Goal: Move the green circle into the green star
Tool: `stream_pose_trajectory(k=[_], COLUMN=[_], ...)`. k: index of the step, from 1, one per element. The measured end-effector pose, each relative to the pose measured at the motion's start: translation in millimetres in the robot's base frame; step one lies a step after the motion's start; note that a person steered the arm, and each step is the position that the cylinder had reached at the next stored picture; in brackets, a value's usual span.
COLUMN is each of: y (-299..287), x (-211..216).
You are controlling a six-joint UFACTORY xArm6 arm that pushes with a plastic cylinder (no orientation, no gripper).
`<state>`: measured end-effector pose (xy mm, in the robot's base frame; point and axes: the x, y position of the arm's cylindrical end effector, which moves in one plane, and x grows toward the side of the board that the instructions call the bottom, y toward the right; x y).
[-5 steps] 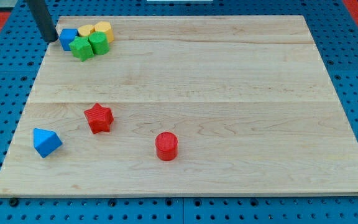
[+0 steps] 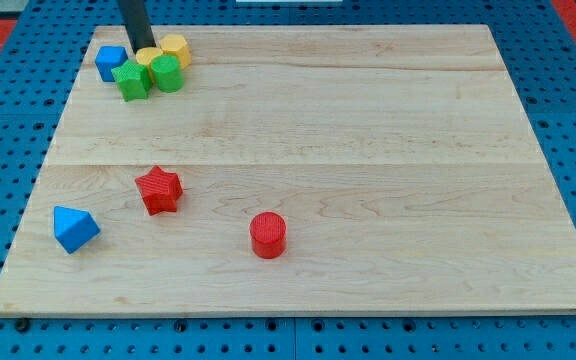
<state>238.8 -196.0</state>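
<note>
The green circle (image 2: 167, 73) sits near the view's top left, touching the green star (image 2: 131, 80) on its left. A blue block (image 2: 110, 62) lies left of the star. Two yellow blocks lie just above: one (image 2: 174, 48) at the right, one (image 2: 148, 57) partly hidden behind the green blocks. My tip (image 2: 144, 47) is at the top edge of this cluster, against the partly hidden yellow block, above and between the green star and the green circle.
A red star (image 2: 158, 189) lies at the left middle of the wooden board (image 2: 368, 150). A blue block (image 2: 74, 228) is at the lower left. A red cylinder (image 2: 268, 234) lies below the centre. Blue pegboard surrounds the board.
My tip moved right from beside the blue block's left to the top of the cluster. The yellow blocks and the green circle in the cluster shifted a little to the right.
</note>
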Motion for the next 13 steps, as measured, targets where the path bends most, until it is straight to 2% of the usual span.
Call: stream_pose_trajectory(k=[1, 3, 5, 6, 8, 10, 11, 12, 13], y=[13.1, 14.8, 58.6, 76.2, 59.8, 122.1, 33.6, -44.2, -73.2], x=[-2.5, 21.1, -27.6, -6.9, 7.2, -0.2, -25.8, -31.6, -12.5])
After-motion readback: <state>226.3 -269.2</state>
